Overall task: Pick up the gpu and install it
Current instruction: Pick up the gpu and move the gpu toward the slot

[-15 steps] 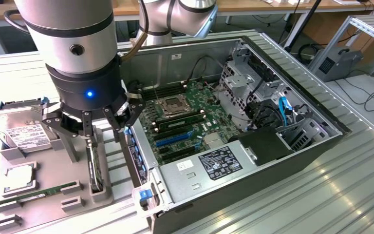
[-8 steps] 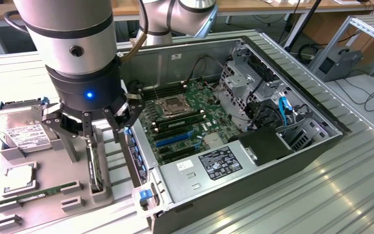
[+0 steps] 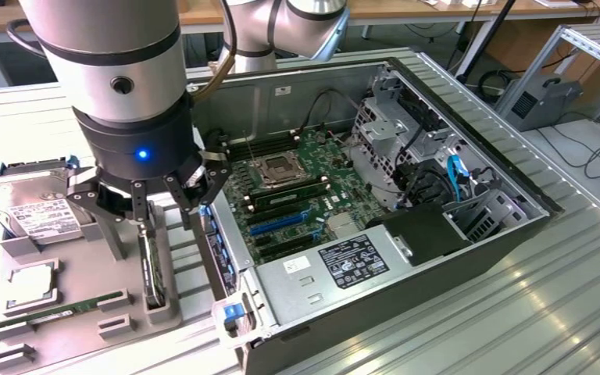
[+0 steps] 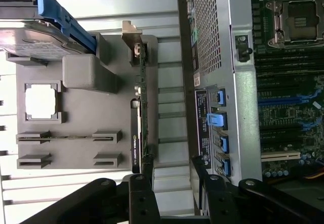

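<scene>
Gripper (image 3: 160,216) poised over the gpu (image 3: 152,269), fingers spread wide, holding nothing; gpu stands on edge in the grey tray (image 3: 76,269), lower left of the exterior view; pickup not yet made; gpu not installed in the case (image 3: 487,250)

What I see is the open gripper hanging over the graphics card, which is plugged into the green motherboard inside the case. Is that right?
Not quite. The gpu isn't plugged into the motherboard; it stands on edge in the grey tray beside the computer case, as the exterior view shows. The open gripper does hang over it.
</scene>
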Robot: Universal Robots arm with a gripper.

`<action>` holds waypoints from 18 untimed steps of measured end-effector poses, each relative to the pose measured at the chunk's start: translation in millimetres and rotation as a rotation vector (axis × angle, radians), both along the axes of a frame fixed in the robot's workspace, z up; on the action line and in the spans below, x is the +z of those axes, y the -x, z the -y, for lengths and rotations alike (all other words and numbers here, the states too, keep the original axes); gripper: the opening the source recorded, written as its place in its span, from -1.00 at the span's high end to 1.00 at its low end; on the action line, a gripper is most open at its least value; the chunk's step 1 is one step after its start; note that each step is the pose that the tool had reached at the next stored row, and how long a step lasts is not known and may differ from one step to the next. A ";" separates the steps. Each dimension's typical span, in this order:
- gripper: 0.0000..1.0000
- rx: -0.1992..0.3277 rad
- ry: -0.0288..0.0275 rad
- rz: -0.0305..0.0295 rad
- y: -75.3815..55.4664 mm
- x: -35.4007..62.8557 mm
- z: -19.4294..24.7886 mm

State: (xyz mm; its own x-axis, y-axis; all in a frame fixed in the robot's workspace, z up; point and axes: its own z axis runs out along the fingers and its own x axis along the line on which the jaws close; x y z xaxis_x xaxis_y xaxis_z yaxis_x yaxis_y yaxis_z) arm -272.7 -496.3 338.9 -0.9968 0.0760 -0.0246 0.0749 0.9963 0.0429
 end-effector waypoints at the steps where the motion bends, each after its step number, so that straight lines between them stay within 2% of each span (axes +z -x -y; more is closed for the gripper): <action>1: 0.15 0.000 0.0000 0.0000 0.0 -0.1 0.0; 18: 0.15 0.000 0.0000 0.0000 1.1 -4.9 0.0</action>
